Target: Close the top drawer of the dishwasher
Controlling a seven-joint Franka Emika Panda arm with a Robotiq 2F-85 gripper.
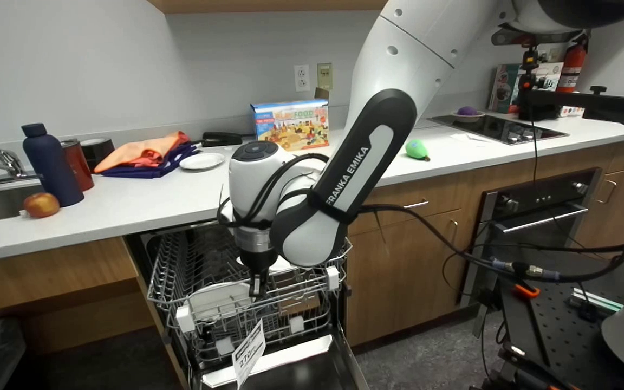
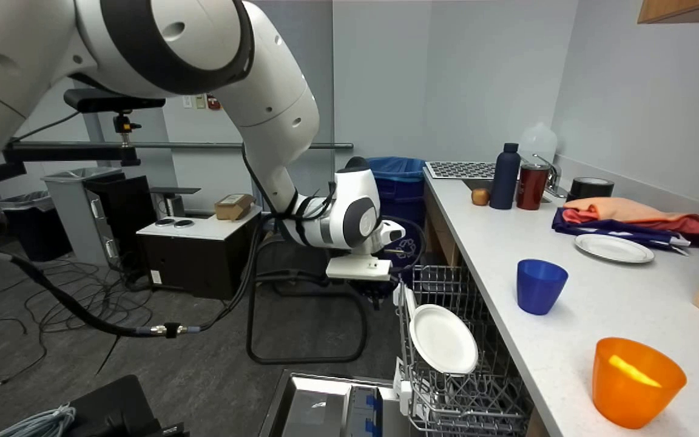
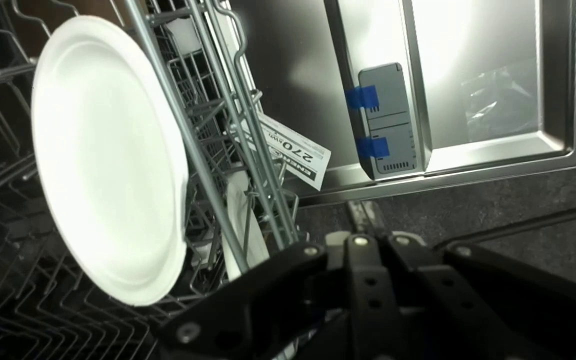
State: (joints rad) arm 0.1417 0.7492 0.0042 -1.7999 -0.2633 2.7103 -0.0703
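Note:
The top drawer, a grey wire rack, is pulled out of the dishwasher under the counter. It also shows in an exterior view and in the wrist view. A white plate stands tilted in it. The dishwasher door hangs open; its steel inner side shows in the wrist view. My gripper points down at the rack's front wires in an exterior view. In the wrist view my gripper is shut and empty, just outside the front rails. Whether it touches them I cannot tell.
The white counter edge runs above the rack. The lower rack sits below, and an energy label hangs in front. Wooden cabinets flank the dishwasher. A blue cup and an orange cup stand on the counter.

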